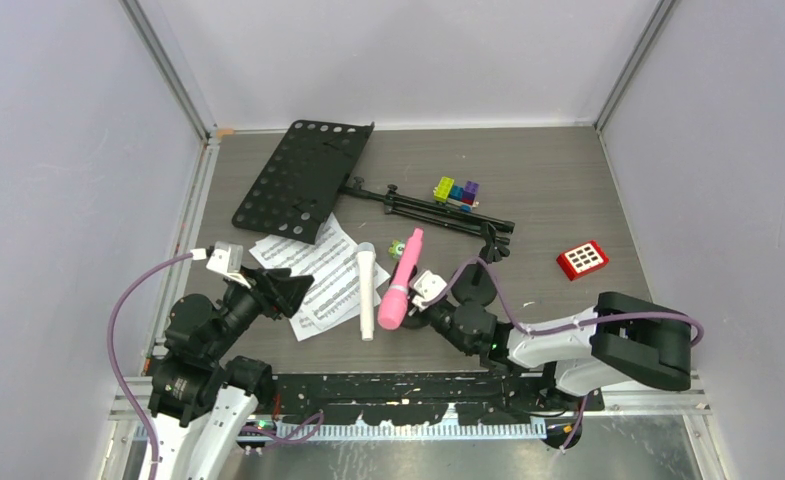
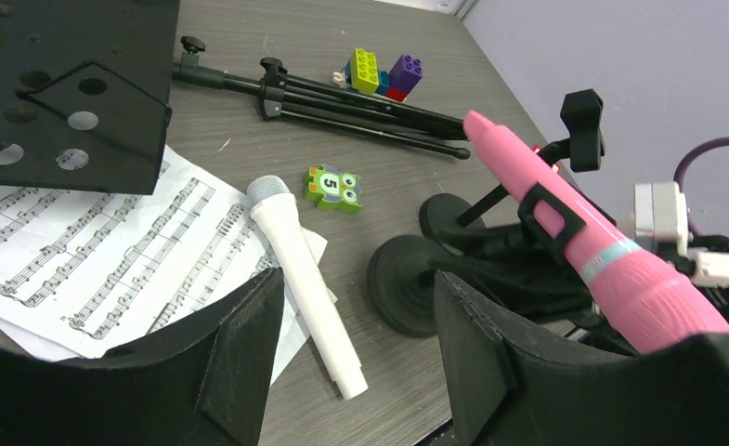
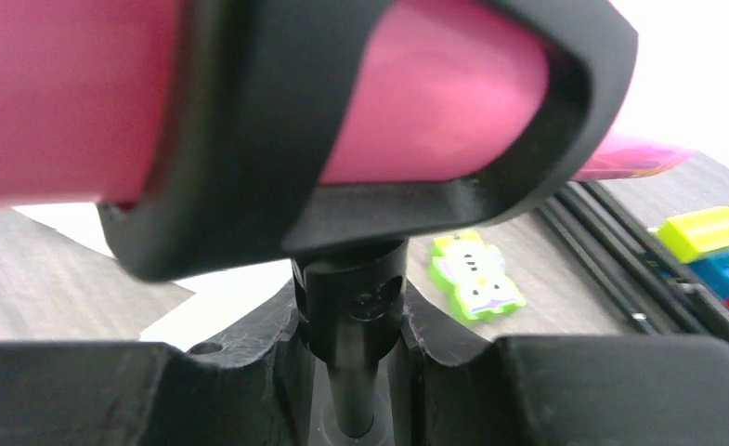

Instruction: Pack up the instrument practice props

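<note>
Pinching the stand [image 3: 349,302] by its stem with the right hand [image 3: 351,400], directly beneath the clipped pink microphone [image 1: 400,285] pointing away.

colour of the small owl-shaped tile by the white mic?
Green owl-shaped tile, purple-and-white markings, a 5; clearest in left wrist view.

Toy blocks [image 1: 456,191]; red keypad [image 1: 582,260]; green tile [image 1: 396,246]

A green owl tile [image 2: 332,189] is showing the numeral 5 on its belly, readable in the left wrist view. The pages [image 2: 110,251] are carrying printed music staves and notes; any titles or words on them are coming out too small to read.
</note>
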